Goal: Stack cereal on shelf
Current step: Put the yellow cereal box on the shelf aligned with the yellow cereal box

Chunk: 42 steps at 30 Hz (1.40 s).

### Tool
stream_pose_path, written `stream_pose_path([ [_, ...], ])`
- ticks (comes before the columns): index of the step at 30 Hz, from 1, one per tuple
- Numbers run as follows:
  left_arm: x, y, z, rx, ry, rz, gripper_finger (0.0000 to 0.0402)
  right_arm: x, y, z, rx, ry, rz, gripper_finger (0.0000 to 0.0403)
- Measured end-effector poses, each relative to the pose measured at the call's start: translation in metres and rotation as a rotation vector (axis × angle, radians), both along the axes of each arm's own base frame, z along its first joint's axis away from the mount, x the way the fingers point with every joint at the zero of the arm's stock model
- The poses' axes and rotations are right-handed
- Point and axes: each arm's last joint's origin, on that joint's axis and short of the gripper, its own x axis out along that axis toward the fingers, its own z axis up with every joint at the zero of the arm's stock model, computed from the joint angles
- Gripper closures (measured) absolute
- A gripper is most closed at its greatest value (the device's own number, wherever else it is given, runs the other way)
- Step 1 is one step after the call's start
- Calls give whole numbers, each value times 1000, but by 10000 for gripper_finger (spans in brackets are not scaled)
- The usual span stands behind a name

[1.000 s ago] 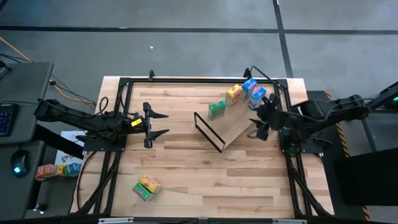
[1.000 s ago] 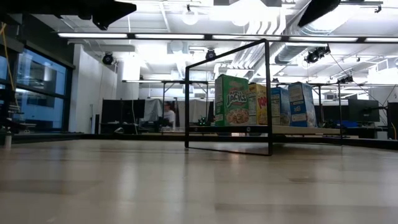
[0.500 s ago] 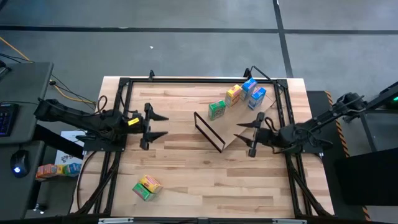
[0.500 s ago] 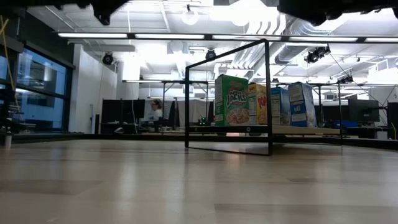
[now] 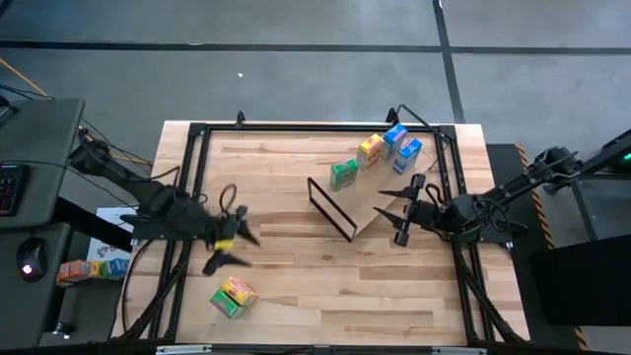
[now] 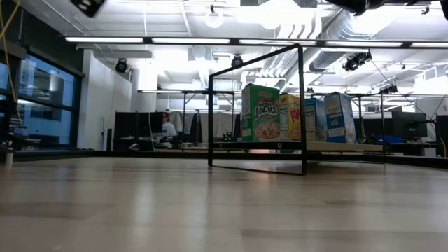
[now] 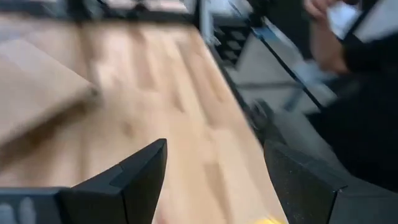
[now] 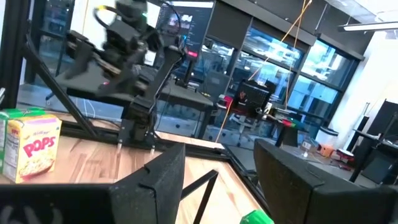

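Two empty end effectors over the desk

Left end effector (image 5: 225, 248) gapes partway just above the near-left cereal boxes (image 5: 232, 296). Four cereal boxes (image 5: 378, 153) stand on the far-right shelf (image 5: 380, 207); right end effector (image 5: 396, 212), fingers apart, hovers over its near end.

Light-wood shelf (image 5: 380, 205), seemingly matt; black metal frame (image 5: 330, 209)

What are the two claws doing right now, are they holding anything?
Left gripper: open, holding nothing, above the table near the loose boxes.
Right gripper: open, holding nothing, beside the shelf.
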Motion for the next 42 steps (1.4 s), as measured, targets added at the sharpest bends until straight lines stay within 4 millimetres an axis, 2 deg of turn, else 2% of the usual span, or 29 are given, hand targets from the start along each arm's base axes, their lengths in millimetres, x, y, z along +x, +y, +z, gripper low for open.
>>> stream_pose_path([
  [4,-9,-23,-4,-6,77,-89,143,0,0,-2,2,19,2,219],
  [11,-16,-53,-22,106,141,-158,143,1,1,-6,16,50,7,219],
  [19,-14,-75,-42,105,234,-162,143,1,1,-7,10,64,7,219],
  [27,-9,-81,-56,159,279,-141,143,1,1,-9,25,76,9,219],
  [42,-11,-78,-61,179,339,-116,143,1,1,-11,32,93,10,219],
])
